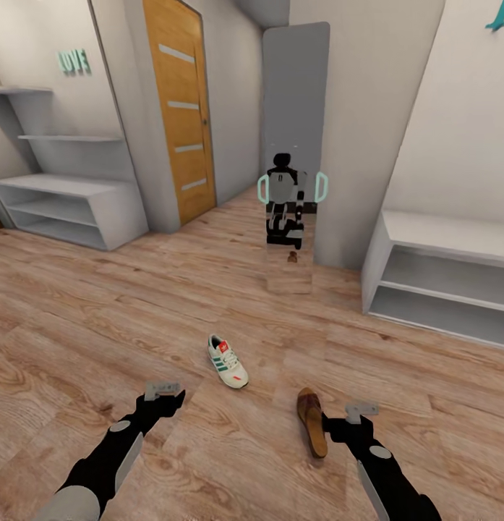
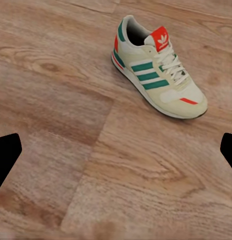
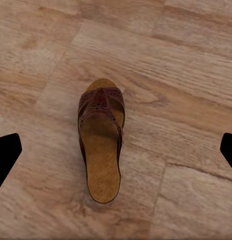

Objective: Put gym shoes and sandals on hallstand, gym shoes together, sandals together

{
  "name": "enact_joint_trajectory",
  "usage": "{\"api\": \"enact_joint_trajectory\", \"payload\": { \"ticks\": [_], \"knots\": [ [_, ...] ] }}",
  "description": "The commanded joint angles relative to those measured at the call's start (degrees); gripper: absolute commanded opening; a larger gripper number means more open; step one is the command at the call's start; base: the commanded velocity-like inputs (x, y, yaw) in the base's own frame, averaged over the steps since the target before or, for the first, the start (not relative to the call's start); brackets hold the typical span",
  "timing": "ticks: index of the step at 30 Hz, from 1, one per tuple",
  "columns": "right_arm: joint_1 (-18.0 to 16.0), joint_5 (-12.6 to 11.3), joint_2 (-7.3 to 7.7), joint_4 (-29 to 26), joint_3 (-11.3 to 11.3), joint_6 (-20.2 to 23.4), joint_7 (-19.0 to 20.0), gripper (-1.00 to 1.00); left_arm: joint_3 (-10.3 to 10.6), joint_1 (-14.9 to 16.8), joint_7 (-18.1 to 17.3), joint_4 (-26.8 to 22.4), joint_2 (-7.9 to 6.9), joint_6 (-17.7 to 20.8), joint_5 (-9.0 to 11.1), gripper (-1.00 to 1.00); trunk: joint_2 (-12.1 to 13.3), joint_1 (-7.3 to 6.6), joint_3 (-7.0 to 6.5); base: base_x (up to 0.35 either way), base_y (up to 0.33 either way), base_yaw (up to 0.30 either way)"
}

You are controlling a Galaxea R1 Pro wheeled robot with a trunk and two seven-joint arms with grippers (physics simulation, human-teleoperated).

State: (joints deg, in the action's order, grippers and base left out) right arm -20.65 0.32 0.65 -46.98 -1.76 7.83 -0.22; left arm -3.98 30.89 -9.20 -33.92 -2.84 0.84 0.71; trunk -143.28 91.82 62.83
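Both hands hover low over the corridor floor, fingers spread and empty.

The left hand hangs short of a gym shoe lying upright on the wood-plank floor. The right hand sits just beside a brown sandal, sole down. The grey hallstand with mint "LOVE" letters stands well apart, far left.

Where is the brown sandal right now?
The dark brown leather sandal lies on the wood-plank floor just beside the right gripper, right of the cream-white sneaker with green stripes in the head view.
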Motion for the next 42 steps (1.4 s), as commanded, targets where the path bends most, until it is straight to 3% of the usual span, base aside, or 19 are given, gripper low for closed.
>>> {"api": "enact_joint_trajectory", "payload": {
  "ticks": [1,12,16,29,42],
  "knots": [
    [-0.01,0.04,-0.01,-0.11,-0.03,0.33,-0.03,1.00,-0.26,0.08,-0.43,-0.14,0.08,0.24,0.08,1.00,-0.04,0.01,0.37,0.000,0.000,0.000],
    [-0.01,0.03,0.03,-0.11,-0.08,0.34,-0.04,1.00,0.06,0.30,-0.67,-1.06,0.98,0.27,0.13,1.00,-0.19,0.29,3.81,0.000,0.000,0.000],
    [-0.01,0.03,0.05,-0.12,-0.09,0.32,-0.04,1.00,1.29,0.20,-0.59,-5.15,2.41,0.49,0.17,1.00,-0.24,0.40,5.06,0.000,0.000,0.000],
    [-0.01,0.03,0.06,-0.19,-0.16,0.34,-0.04,1.00,6.51,-0.14,-0.47,-9.37,3.54,0.94,0.25,1.00,-0.41,0.73,9.12,0.000,0.000,0.000],
    [-0.01,0.02,0.22,-0.41,-0.16,0.34,-0.02,1.00,7.65,-0.44,-0.70,-12.61,4.16,0.16,0.56,1.00,-0.59,1.07,13.18,0.000,0.000,0.000]
  ]
}}
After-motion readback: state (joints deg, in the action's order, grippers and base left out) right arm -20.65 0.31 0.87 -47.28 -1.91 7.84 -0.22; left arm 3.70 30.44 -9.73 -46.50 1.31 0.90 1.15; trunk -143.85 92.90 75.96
